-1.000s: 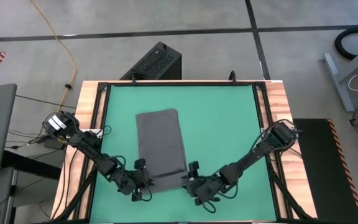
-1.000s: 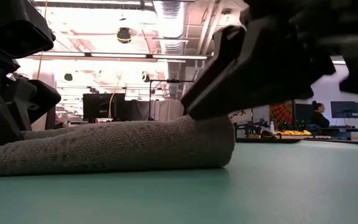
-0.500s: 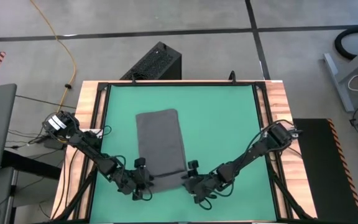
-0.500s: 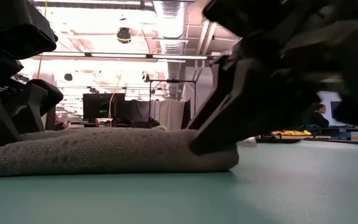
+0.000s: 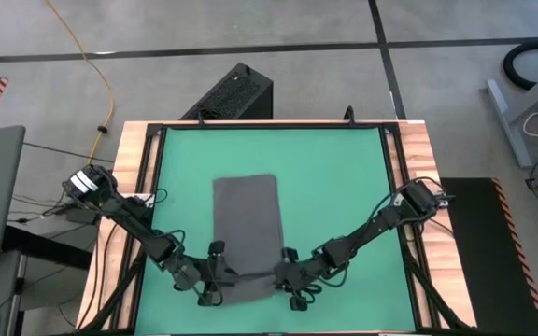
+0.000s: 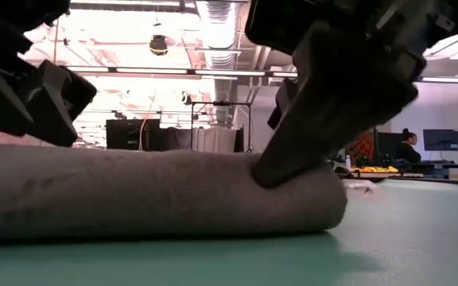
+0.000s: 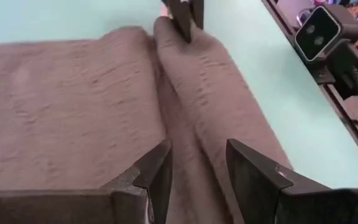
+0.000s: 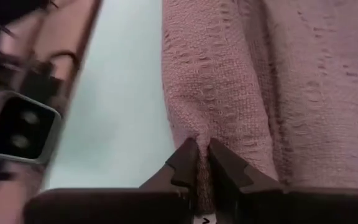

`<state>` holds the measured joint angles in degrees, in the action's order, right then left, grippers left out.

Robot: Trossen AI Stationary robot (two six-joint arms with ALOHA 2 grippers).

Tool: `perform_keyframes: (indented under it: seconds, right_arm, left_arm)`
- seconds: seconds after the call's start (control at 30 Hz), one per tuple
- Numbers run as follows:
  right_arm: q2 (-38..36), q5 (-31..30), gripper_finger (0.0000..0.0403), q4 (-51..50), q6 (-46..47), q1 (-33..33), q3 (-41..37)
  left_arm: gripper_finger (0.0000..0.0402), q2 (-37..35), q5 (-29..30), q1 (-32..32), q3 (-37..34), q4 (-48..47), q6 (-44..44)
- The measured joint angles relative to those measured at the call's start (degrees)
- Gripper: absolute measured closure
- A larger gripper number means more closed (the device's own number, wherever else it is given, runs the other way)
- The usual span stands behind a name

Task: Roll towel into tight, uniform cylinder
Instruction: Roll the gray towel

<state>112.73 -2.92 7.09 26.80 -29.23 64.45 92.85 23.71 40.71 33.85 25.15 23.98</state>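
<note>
The towel is lying on the green table, its near end rolled. The right pincer is pinching that roll's end; the left pincer is straddling it, open. Soft and limp, it probably needs holding at both ends.

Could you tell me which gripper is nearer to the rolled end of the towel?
Right. The right gripper pinches the towel roll; the left gripper stands open astride it, not gripping.
</note>
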Motion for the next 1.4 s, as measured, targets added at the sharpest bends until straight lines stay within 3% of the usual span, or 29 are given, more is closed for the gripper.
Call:
perform_keyframes:
  seconds: [0.17,0.4,0.6,0.9,1.1,1.4]
  right_arm:
    - [-0.2,5.1,0.0362,2.4,8.8,2.0,-0.1]
    - [-0.2,7.2,0.0364,1.9,19.0,3.1,-0.1]
    - [-0.4,7.1,0.0364,4.5,25.1,3.1,-2.6]
    - [-0.5,6.3,0.0364,17.0,35.2,2.5,-10.1]
    - [-0.6,4.3,0.0364,18.4,40.1,1.7,-12.2]
    - [-0.5,4.0,0.0364,20.4,40.7,1.7,-12.3]
  left_arm:
    - [0.0265,5.7,-2.8,-0.1,0.3,7.3,1.1]
    - [0.0265,12.3,-3.8,-0.1,0.2,12.2,5.2]
    - [0.0265,9.0,-3.5,-0.1,0.2,11.0,2.9]
    - [0.0265,-0.9,-0.9,0.1,0.1,3.0,-2.7]
    - [0.0265,-0.7,-2.9,2.8,0.1,5.2,-3.4]
    - [0.0250,0.2,1.0,8.1,0.1,5.4,-4.3]
